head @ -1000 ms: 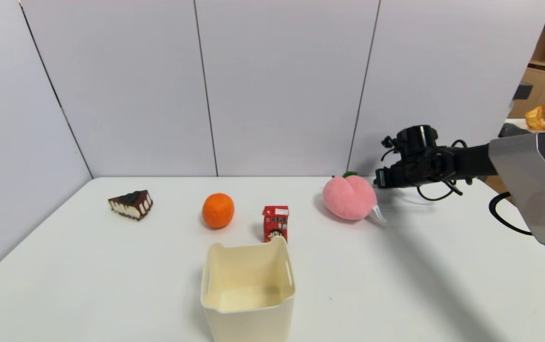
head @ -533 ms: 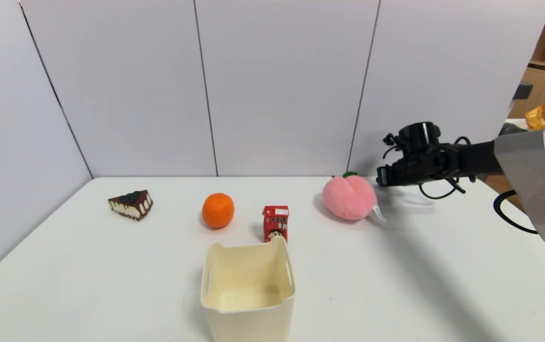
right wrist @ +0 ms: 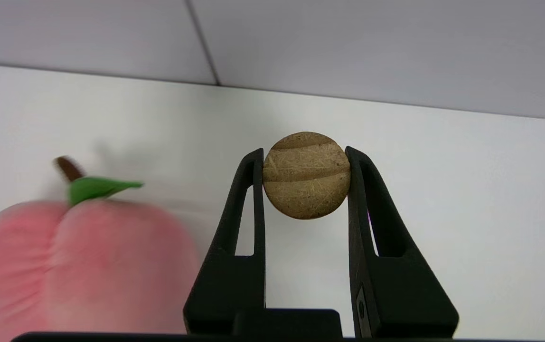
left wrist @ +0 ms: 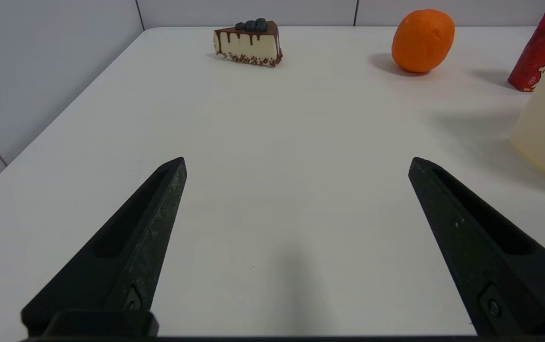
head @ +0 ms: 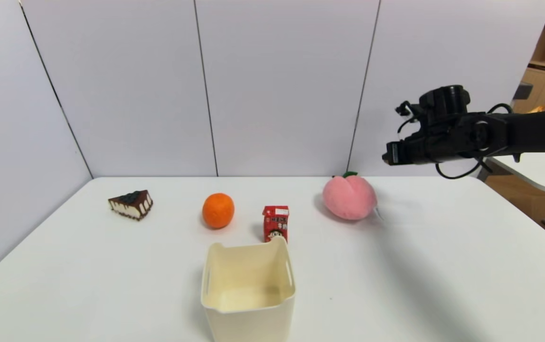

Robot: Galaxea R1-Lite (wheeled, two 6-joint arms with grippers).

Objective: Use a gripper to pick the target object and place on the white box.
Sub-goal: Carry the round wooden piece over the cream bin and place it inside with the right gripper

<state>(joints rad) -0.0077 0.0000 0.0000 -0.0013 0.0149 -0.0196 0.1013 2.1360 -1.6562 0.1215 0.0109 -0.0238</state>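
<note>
Two fingers of my right gripper [right wrist: 306, 161] are clamped on the cork [right wrist: 306, 175] — its round, grooved tan face sits squarely between the tips in the right wrist view. On the head camera I see that gripper [head: 392, 154] hanging in the air above the far right part of the table [head: 434, 256], higher than the peach [head: 349, 197] and off to its right; the cork itself is too small to make out there. Below the gripper, the peach [right wrist: 78, 266] lies on the table with its green leaf up. Further left stand the carton [head: 276, 223], the orange [head: 218, 210] and the cake slice [head: 131, 204], well apart in a row. Nearest me is the box [head: 248, 289], just in front of the carton. My left gripper [left wrist: 296, 164] is spread wide — low over the table's near left, facing the cake slice [left wrist: 249, 42] and orange [left wrist: 423, 41].
</note>
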